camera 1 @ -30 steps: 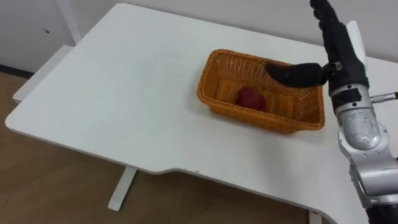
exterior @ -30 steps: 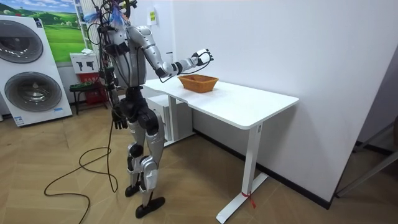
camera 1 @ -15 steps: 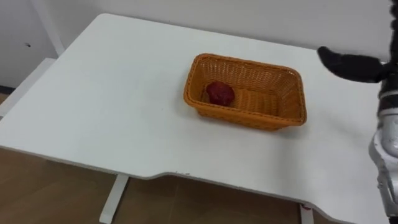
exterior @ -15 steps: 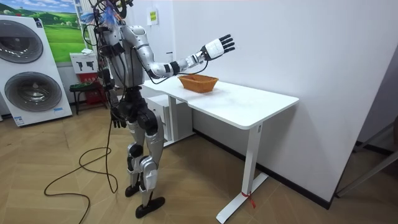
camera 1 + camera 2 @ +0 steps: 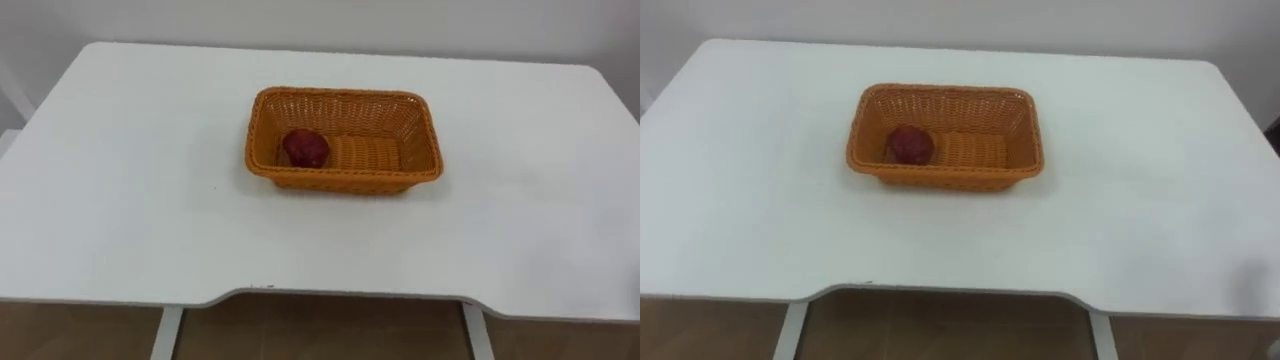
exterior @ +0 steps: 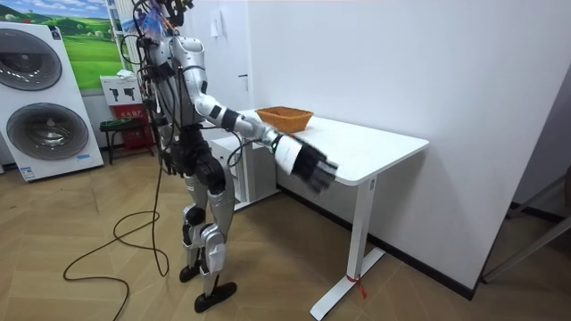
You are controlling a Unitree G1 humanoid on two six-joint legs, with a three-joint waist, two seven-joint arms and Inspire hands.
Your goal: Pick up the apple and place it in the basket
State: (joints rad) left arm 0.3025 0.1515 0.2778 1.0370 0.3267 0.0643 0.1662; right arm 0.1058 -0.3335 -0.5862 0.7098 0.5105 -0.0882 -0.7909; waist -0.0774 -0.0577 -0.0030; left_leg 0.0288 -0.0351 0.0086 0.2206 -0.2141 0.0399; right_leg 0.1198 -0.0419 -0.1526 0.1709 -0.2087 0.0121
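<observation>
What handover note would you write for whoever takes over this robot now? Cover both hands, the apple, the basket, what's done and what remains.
The right hand is low, off the table front edge, away from the basket.
The left hand hangs by the hip.
The apple lies in the left end of the basket, which stands on the table.
Done: apple in basket.
Left: probably nothing.

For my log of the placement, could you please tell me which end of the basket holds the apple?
The basket's left end: the apple lies there beside the left short wall, while the right end shows bare wicker.
</observation>
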